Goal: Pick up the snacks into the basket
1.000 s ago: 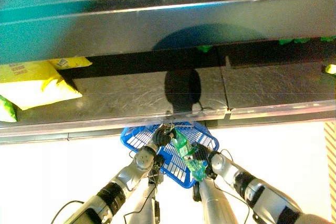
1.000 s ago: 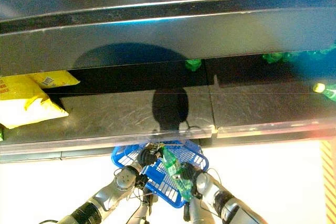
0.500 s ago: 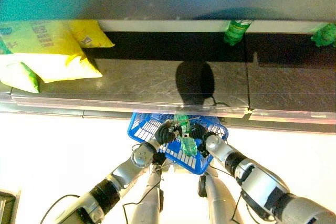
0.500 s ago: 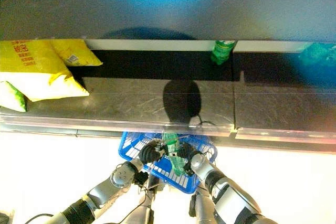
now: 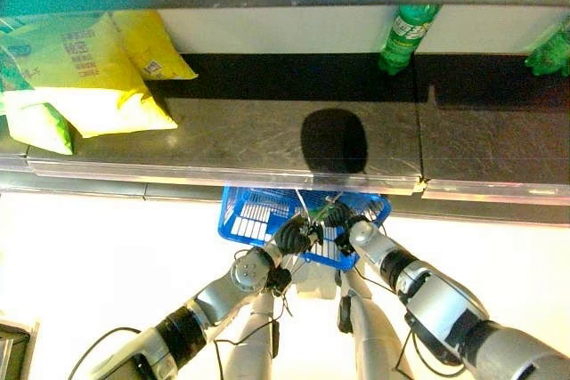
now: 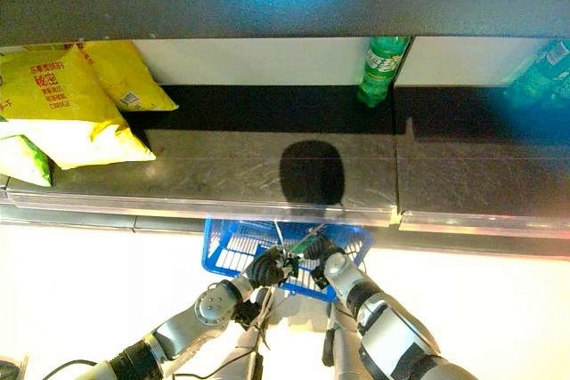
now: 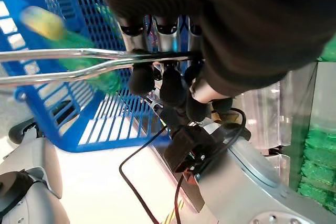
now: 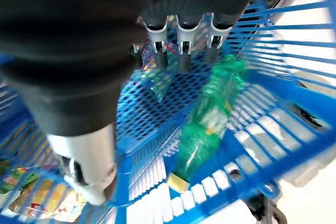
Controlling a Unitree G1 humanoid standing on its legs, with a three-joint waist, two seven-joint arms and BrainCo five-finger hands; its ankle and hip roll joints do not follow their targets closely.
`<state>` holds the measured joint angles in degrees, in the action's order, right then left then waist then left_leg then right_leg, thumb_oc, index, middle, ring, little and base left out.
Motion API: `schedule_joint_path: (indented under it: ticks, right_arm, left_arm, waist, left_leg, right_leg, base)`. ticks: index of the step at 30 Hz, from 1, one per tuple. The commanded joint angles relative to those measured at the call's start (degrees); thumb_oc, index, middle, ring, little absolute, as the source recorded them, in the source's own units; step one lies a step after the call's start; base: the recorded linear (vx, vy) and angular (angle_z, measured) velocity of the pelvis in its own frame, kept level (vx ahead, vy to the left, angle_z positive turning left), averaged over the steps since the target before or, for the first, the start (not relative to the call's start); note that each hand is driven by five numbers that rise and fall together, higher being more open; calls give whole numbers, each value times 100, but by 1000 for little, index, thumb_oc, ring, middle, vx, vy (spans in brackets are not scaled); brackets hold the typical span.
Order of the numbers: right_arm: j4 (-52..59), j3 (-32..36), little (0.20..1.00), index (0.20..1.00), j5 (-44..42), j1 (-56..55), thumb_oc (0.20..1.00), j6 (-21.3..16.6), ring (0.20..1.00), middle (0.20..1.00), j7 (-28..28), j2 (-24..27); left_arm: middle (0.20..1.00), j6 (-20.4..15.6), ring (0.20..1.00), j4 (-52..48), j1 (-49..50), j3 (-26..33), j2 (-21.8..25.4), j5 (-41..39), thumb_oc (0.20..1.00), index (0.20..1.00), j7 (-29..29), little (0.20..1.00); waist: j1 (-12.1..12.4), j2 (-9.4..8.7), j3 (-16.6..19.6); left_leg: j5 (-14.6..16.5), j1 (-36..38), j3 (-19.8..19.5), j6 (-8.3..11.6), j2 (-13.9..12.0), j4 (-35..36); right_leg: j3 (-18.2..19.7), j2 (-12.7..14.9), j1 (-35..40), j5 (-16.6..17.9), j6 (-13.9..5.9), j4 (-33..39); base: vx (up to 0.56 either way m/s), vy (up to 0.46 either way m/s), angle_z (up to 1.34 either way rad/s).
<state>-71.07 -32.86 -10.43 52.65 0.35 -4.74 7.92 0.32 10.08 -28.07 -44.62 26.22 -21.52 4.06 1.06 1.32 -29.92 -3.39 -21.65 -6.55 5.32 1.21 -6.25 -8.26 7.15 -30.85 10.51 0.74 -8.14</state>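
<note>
Below the shelf [image 5: 267, 144], at 6 o'clock: one blue basket [image 5: 254, 215], one green bottle [image 8: 207, 119] inside. Left hand [image 7: 157, 85] curled round the wire handle [image 7: 63, 59]; right hand [image 8: 181, 40] fingers straight, holding nothing.

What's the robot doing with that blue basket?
The robot is holding a blue basket in front of a shop shelf. Its left hand is curled round the basket's metal handle. Its right hand hangs open over the basket, where a green bottle lies on the bottom. On the shelf sit yellow snack bags and another green bottle.
</note>
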Motion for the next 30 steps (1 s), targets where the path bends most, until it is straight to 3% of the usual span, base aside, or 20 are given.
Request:
schedule_joint_path:
  ticks: [1,10,15,17,21,22,25,27,29,30]
  right_arm:
    - [192,39,1000,1000,-83,201,1000,-160,1000,1000,-40,-92]
    - [942,-135,1000,1000,82,-209,1000,-252,1000,1000,-25,68]
    - [2882,-198,1000,1000,55,-1539,1000,-493,1000,1000,187,636]
    - [3189,122,1000,1000,-135,-2374,1000,-716,1000,1000,311,849]
    - [3261,313,1000,1000,22,-2836,1000,-785,1000,1000,345,1079]
    - [3142,554,1000,1000,259,-3323,1000,-853,1000,1000,381,1365]
    - [2979,908,1000,1000,248,-3812,1000,-860,1000,1000,443,1483]
    - [2623,1552,1000,1000,36,-4446,1000,-896,1000,1000,478,1515]
    - [2410,1757,1000,1000,-58,-4646,1000,-936,1000,1000,459,1477]
    - [2204,1947,1000,1000,-144,-4769,1000,-963,1000,1000,429,1447]
  left_arm:
    - [200,-938,200,-1664,-482,193,-157,21,200,200,-197,200]
    - [200,-935,200,-1599,-385,349,-143,143,200,200,-137,200]
    - [200,-970,200,-1208,-31,815,-57,479,200,200,6,200]
    - [200,-1054,200,-857,273,1055,-38,499,200,200,46,200]
    - [200,-1085,200,-575,547,1262,34,562,200,200,49,200]
    - [200,-1116,200,-200,949,1541,76,601,200,200,2,200]
    - [200,-1106,200,158,1331,1838,69,470,200,200,-82,200]
    - [200,-1124,200,879,1726,2177,-13,658,200,200,-165,200]
    - [200,-1108,200,1315,1827,2298,-120,651,200,200,-218,200]
    - [200,-1138,200,1659,1857,2352,-137,763,200,200,-231,200]
  waist:
    - [118,167,191]
    - [49,79,208]
    - [-27,-88,301]
    - [-33,-103,410]
    - [-51,-125,494]
    - [-63,-158,596]
    - [-83,-180,701]
    - [-117,-170,868]
    - [-167,-165,964]
    - [-249,-157,1037]
  left_leg:
    - [124,-53,223,-233,39,99]
    - [124,-14,216,-212,-5,71]
    - [155,81,155,-198,-30,35]
    - [208,189,80,-207,-22,10]
    - [267,281,60,-214,-17,-44]
    - [370,432,51,-214,-7,-110]
    - [391,558,-7,-214,21,-129]
    - [400,707,-242,-201,90,-167]
    - [376,733,-388,-200,128,-170]
    - [355,766,-551,-194,159,-151]
  right_leg:
    - [427,257,-79,-938,-882,-859]
    - [416,235,14,-966,-875,-847]
    - [357,253,198,-1023,-892,-856]
    - [294,293,388,-1044,-913,-803]
    - [268,297,549,-1045,-920,-753]
    - [246,285,749,-1097,-929,-721]
    - [250,301,954,-1097,-931,-679]
    - [291,279,1237,-1267,-891,-712]
    - [415,195,1307,-1366,-857,-783]
    - [737,-9,1392,-1497,-863,-834]
  base:
    - [0,0,0]
    - [-1,1,0]
    - [23,-38,2]
    - [36,-33,4]
    - [37,0,6]
    - [62,9,4]
    - [53,-7,6]
    - [66,-49,23]
    - [55,-63,75]
    - [95,-55,70]
